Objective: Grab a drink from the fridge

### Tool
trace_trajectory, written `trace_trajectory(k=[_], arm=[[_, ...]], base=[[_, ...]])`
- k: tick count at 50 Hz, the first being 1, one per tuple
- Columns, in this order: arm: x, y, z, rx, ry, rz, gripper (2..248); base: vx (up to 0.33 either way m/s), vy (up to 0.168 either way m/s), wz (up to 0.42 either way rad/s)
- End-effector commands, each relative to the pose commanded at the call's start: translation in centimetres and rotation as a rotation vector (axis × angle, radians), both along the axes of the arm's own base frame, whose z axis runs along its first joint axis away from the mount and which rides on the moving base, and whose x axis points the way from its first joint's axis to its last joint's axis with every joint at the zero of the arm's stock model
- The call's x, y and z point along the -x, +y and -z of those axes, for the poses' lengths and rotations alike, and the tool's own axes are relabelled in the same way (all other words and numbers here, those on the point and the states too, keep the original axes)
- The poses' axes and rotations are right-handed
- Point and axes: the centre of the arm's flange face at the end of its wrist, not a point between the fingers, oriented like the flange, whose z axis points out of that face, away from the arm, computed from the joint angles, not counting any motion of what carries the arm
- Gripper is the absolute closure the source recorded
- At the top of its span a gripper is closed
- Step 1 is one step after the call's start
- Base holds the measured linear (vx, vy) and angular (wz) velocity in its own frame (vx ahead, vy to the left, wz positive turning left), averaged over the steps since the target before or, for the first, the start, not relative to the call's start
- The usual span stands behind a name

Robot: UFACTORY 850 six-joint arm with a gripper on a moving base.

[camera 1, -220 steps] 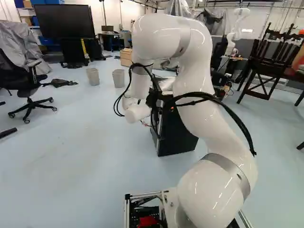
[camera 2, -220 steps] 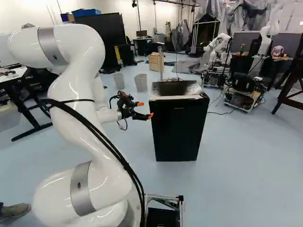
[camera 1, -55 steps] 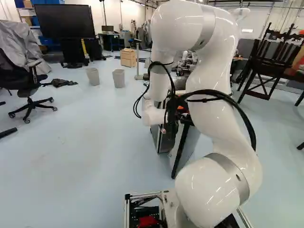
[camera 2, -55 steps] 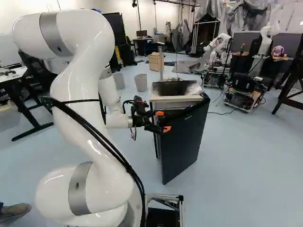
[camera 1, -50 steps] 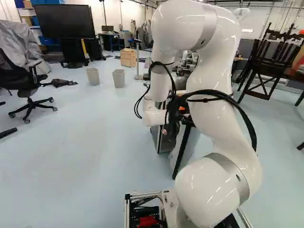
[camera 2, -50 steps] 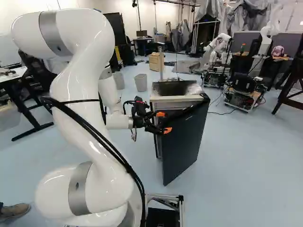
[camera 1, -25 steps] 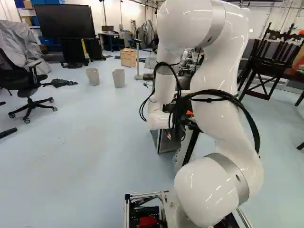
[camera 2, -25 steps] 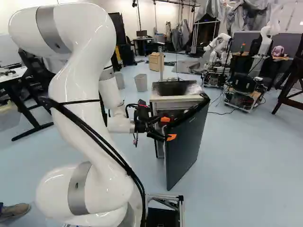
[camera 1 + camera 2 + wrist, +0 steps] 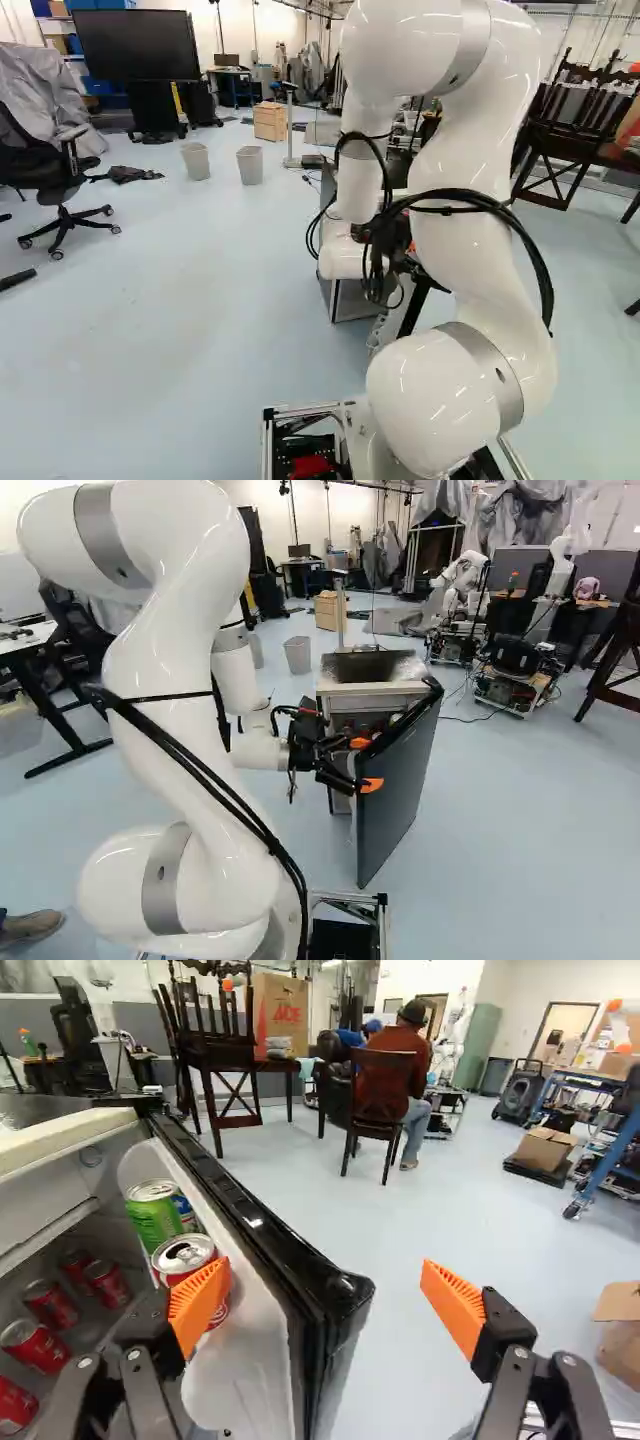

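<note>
Bright light is washing the floor (image 9: 400,1230) ahead of the claw (image 9: 366,763); glare is streaking the door (image 9: 300,1265) between its fingers (image 9: 455,1305); shade is dimming the fridge interior (image 9: 84,1335) beside it.

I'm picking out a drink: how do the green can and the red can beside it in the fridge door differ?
The red can stands nearer the door's free corner, the green can nearer the hinge. An orange pad hides part of the red can; the green can is clear of it. Both stand upright.
</note>
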Motion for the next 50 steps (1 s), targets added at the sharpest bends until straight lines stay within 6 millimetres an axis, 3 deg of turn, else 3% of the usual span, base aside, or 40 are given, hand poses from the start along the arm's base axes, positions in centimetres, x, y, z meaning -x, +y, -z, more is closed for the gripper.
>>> trace_trajectory(k=[33, 50], arm=[[2.4, -4.3, 0.0, 0.003, 0.025, 0.139, 3], [2.6, -6.7, -0.1, 0.014, 0.016, 0.224, 3]], base=[[0.000, 0.000, 0.000], [0.000, 0.000, 0.000]])
